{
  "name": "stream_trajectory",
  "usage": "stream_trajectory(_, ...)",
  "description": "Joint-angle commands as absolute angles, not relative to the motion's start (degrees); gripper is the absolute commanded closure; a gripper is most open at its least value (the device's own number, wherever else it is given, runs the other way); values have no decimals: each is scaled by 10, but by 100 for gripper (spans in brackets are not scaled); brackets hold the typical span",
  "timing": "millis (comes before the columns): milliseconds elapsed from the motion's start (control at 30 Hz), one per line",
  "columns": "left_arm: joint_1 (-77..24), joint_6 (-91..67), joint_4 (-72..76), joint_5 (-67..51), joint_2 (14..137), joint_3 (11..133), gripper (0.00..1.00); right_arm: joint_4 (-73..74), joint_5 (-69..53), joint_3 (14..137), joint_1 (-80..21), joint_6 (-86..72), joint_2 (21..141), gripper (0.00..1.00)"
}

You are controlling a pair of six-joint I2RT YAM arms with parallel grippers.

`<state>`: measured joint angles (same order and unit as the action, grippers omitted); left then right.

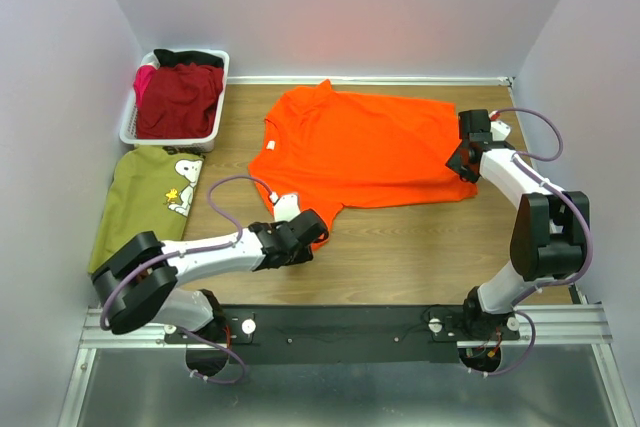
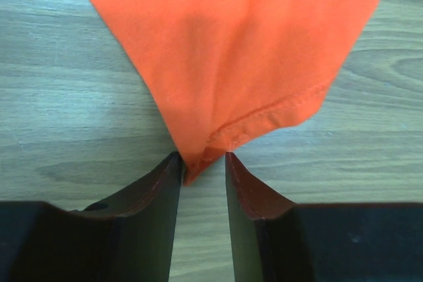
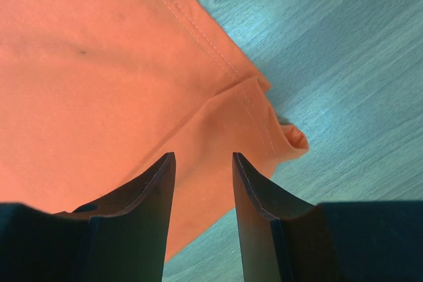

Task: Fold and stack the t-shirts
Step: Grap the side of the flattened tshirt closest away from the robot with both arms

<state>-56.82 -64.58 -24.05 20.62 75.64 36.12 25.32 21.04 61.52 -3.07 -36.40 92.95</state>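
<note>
Orange t-shirt (image 1: 362, 148) lies spread on the wooden tabletop (image 1: 420, 247). Left fingers (image 2: 168, 183) are closing on its sleeve tip. Right fingers (image 3: 162, 189) straddle its hem corner, narrowly parted.

Orange t-shirt (image 1: 365, 147): matt soft cloth, stitched hem. Table (image 1: 400, 247): smooth wood-grain. Basket (image 1: 128, 127): white plastic.

Spread t-shirt (image 1: 360, 147) mid-table, basket (image 1: 130, 127) far left holding shirts (image 1: 180, 97), perhaps folded printed shirt (image 1: 150, 197) before it.

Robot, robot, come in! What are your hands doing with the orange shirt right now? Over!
Left gripper closing on orange shirt sleeve tip. Right gripper open over the hem corner. Shirt flat on table, unfolded. Nothing in the way.
</note>
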Motion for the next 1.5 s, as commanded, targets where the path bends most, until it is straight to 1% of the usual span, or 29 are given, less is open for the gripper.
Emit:
stream_trajectory(0,-570,-643,-220,223,795,366,61,246,207,610,-35,-363,934,52)
stream_trajectory(33,-570,-640,-217,220,802,366,63,246,207,609,-35,-363,934,52)
stream_trajectory(67,-570,-641,-216,220,806,366,68,246,208,608,-36,-363,934,52)
stream_trajectory(133,-569,-639,-218,223,809,367,75,246,207,608,-35,-363,934,52)
stream_trajectory(167,-569,-639,-220,224,809,368,85,245,207,608,-35,-363,934,52)
stream_trajectory(200,-568,-639,-224,227,808,368,91,246,207,608,-36,-362,933,52)
stream_trajectory(267,-565,-642,-227,229,799,370,100,246,208,607,-36,-362,932,52)
stream_trajectory(400,-565,-661,-291,259,769,390,100,246,209,602,-35,-363,925,52)
stream_trajectory(600,-559,-716,-396,366,660,457,100,246,207,575,-36,-361,903,52)
stream_trajectory(633,-556,-722,-402,400,635,467,100,245,205,570,-36,-360,896,51)
stream_trajectory(733,-531,-716,-408,451,605,494,100,245,205,545,-36,-357,875,51)
stream_trajectory(833,-496,-699,-405,475,602,511,100,245,213,517,-36,-352,850,50)
stream_trajectory(900,-485,-685,-405,485,606,518,100,246,213,498,-36,-345,836,50)
stream_trajectory(1033,-454,-644,-360,479,623,521,100,245,184,469,-36,-340,821,50)
stream_trajectory(1200,-446,-623,-338,479,637,531,100,245,154,434,-40,-342,815,50)
stream_trajectory(1333,-439,-597,-310,464,648,526,100,245,123,404,-45,-343,784,50)
stream_trajectory(1467,-434,-585,-294,451,669,524,100,245,97,376,-51,-356,726,50)
